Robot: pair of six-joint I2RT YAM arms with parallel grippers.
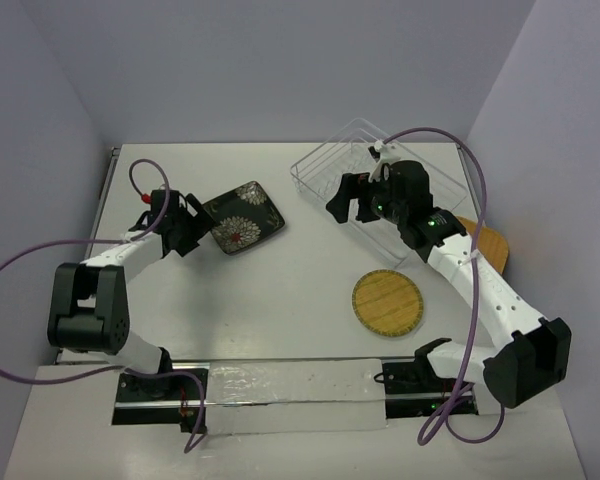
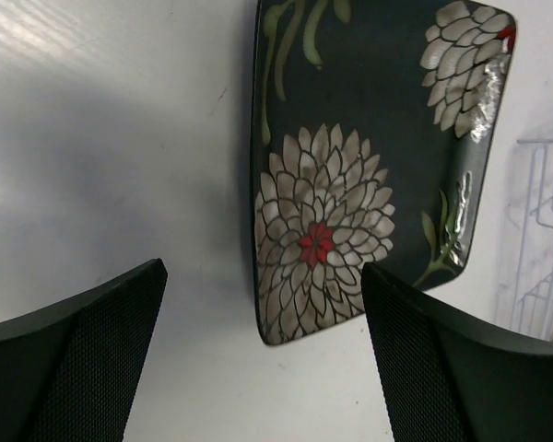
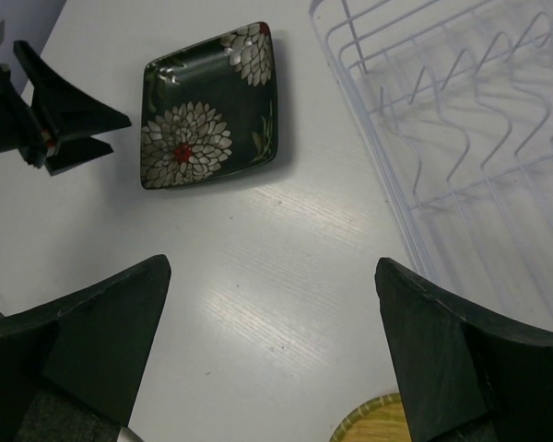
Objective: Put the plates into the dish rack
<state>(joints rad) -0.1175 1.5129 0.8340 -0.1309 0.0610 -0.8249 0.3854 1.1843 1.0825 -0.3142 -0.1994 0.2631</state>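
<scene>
The square black plate with white-red flowers (image 1: 245, 216) (image 2: 369, 157) (image 3: 207, 106) lies flat on the table at the centre left. My left gripper (image 1: 202, 228) (image 2: 263, 272) is open just beside the plate's near corner, its fingers apart from it and holding nothing. The wire dish rack (image 1: 325, 160) (image 3: 461, 120) (image 2: 544, 249) stands at the back right. My right gripper (image 1: 348, 212) (image 3: 272, 267) hovers open over the table by the rack's front edge, empty. The round yellow woven plate (image 1: 387, 303) (image 3: 378, 425) lies in front of it. The orange-tan wooden plate (image 1: 492, 243) is partly hidden behind my right arm.
Purple cables (image 1: 20, 265) loop from both arms. Grey walls close in the table on three sides. In the right wrist view, the left gripper (image 3: 74, 129) shows as dark fingers left of the black plate.
</scene>
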